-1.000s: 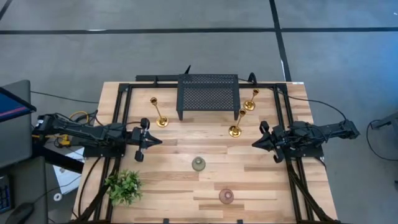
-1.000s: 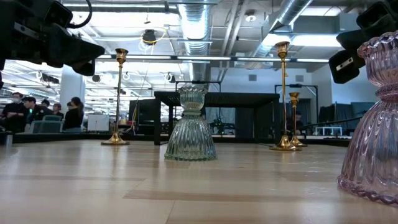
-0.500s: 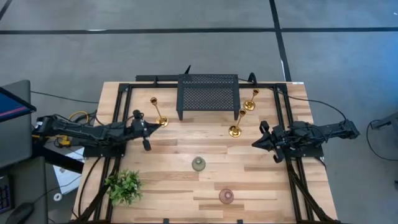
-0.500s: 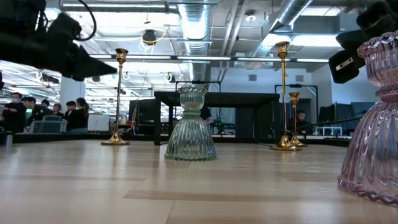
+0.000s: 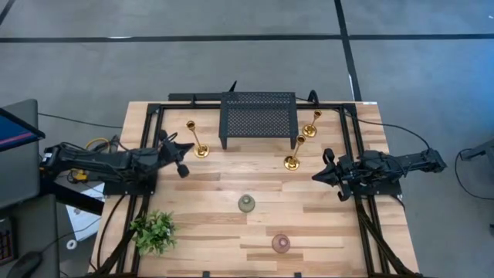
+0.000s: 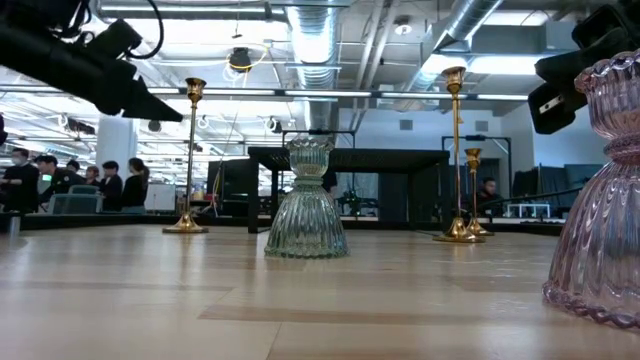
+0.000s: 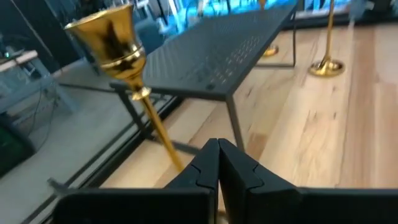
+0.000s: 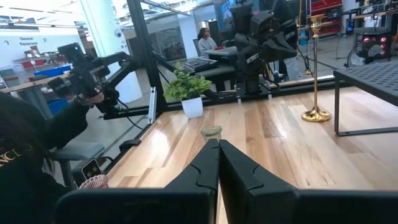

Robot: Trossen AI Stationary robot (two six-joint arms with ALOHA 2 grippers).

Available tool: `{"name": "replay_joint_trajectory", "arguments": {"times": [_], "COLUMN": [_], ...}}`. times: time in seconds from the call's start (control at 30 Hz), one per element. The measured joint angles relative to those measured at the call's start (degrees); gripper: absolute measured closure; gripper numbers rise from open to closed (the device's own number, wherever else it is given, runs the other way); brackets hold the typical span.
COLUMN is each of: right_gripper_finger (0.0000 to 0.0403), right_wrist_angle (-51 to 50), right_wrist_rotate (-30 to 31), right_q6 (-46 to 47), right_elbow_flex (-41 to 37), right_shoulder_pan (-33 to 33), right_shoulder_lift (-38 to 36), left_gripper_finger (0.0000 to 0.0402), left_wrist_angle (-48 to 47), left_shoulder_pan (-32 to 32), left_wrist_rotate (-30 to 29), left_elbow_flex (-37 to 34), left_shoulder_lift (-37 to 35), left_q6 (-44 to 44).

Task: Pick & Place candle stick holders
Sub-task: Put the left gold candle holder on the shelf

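Three gold candlesticks stand upright on their round bases: one at the far left (image 5: 197, 140), two at the far right (image 5: 296, 153) (image 5: 312, 123). A grey-green cup (image 5: 246, 204) and a pinkish cup (image 5: 281, 243) stand on the table nearer the front. My left gripper (image 5: 191, 147) is shut and empty, raised, with its tips close beside the left candlestick's stem (image 7: 158, 130); I see no touch. My right gripper (image 5: 315, 177) is shut and empty at the table's right, near the closer right candlestick.
A black perforated rack (image 5: 258, 116) stands at the far middle, between the candlesticks. A small leafy plant (image 5: 154, 230) sits at the near left corner. Black frame rails (image 5: 152, 131) run along the table's sides. People show in the room beyond the table (image 6: 110, 185).
My left gripper has swung toward the table's far edge, turning its tips toward the left gold candlestick. The candlesticks and cups have stayed where they were.
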Motion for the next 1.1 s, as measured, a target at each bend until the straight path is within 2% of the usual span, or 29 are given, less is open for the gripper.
{"name": "replay_joint_trajectory", "arguments": {"times": [0.2,0.43,0.63,0.83,1.1], "right_gripper_finger": [0.0403,0.0403,0.0403,0.0403,0.0403], "right_wrist_angle": [0.0,0.0,0.0,0.0,0.0], "right_wrist_rotate": [0.1,0.2,0.2,0.2,0.2], "right_q6": [0.0,0.2,0.2,0.1,0.1], "right_elbow_flex": [0.0,0.0,0.0,0.0,0.0], "right_shoulder_pan": [0.0,0.0,0.0,0.0,0.0], "right_shoulder_lift": [0.0,0.0,0.0,0.0,0.0], "left_gripper_finger": [0.0397,0.0394,0.0386,0.0323,0.0228], "left_wrist_angle": [-5.6,-5.2,-1.2,-0.5,4.3], "left_shoulder_pan": [0.2,1.1,1.1,1.1,1.1], "left_wrist_rotate": [-4.3,-4.8,-6.1,-6.2,-6.2], "left_elbow_flex": [1.1,1.1,1.1,1.1,1.1], "left_shoulder_lift": [0.0,0.0,0.1,1.6,10.4], "left_q6": [-0.9,-2.3,-3.9,-7.7,-11.7]}}
